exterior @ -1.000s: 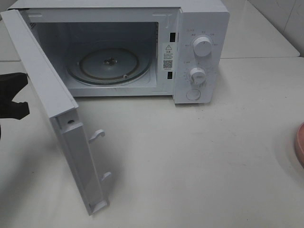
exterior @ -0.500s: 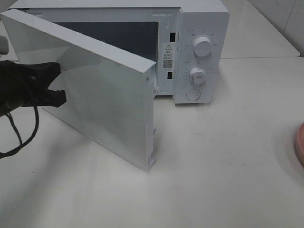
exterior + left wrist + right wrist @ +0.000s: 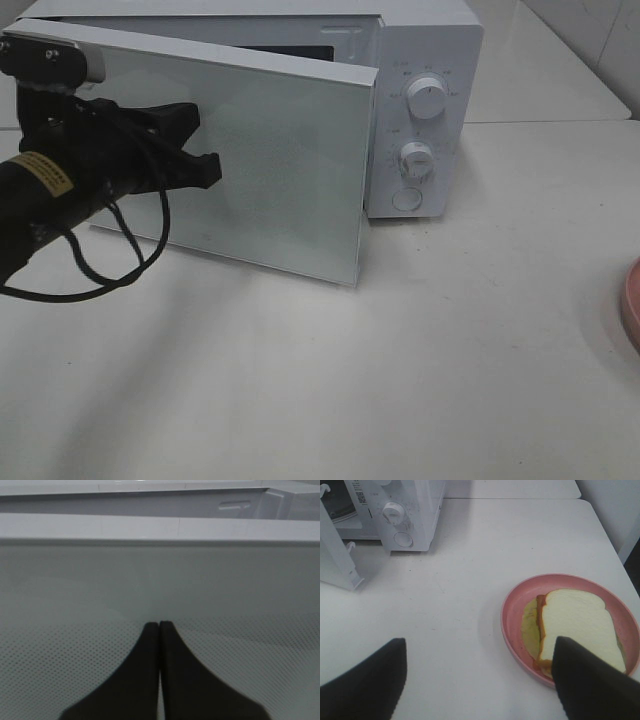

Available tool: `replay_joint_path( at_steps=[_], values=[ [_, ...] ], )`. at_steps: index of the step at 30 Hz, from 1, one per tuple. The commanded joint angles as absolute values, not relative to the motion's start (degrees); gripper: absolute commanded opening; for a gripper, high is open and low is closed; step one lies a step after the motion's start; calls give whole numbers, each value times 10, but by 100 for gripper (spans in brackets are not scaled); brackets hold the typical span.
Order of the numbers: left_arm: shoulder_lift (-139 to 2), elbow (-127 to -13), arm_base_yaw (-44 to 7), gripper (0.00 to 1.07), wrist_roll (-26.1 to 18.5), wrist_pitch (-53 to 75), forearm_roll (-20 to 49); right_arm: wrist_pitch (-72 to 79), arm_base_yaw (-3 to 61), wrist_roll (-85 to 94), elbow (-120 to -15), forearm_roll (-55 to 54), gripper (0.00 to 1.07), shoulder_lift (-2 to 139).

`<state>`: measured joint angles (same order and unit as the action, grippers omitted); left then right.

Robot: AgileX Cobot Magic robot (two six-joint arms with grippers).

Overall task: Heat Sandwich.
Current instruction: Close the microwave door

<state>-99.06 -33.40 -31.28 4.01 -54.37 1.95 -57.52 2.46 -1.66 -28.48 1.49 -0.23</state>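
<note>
The sandwich of white bread with green and orange filling lies on a round pink plate at the table's right; only the plate's rim shows in the exterior high view. The white microwave stands at the back. Its door is swung almost shut and hides the cavity. My left gripper is shut, with its fingertips pressed against the door's glass front. My right gripper is open and empty, hovering over the table just left of the plate.
The microwave's two knobs and round button sit on its right panel. The white table stretches in front of the microwave. The left arm's cable hangs over the table at the left.
The door has swung from wide open to almost shut. My left gripper has moved right with it, pressing on its front. The turntable is now hidden.
</note>
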Motion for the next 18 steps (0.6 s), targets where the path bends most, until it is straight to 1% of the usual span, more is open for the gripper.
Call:
replay_joint_path(
  at_steps=[1, 3, 4, 5, 7, 8, 9, 12, 13, 18],
  values=[
    [-1011, -371, -342, 0, 22, -541, 81, -571, 21, -11, -285, 15, 76, -18],
    [-1024, -391, -354, 0, 10, -532, 104, -571, 21, -11, -285, 15, 76, -18],
    [-1024, -391, -354, 0, 10, -532, 104, -571, 21, -11, -285, 15, 76, -18],
    [-1036, -409, -364, 0, 0, -529, 124, -571, 21, -11, -285, 15, 76, -18],
    [-1046, -427, -375, 0, -13, -517, 141, -571, 21, -11, -285, 15, 76, -18],
    [-1055, -449, -386, 0, -30, -502, 156, -571, 21, -11, -285, 15, 76, -18],
    [-1055, -449, -386, 0, -30, -502, 156, -571, 21, -11, -285, 15, 76, -18],
    [-1075, -486, -400, 0, -61, -482, 180, -571, 21, -11, -285, 15, 76, -18],
    [-1088, -511, -408, 0, -78, -472, 199, -571, 21, -11, -285, 15, 76, -18],
    [-1110, -551, -414, 0, -92, -469, 224, -571, 21, -9, -285, 15, 76, -18]
  ],
)
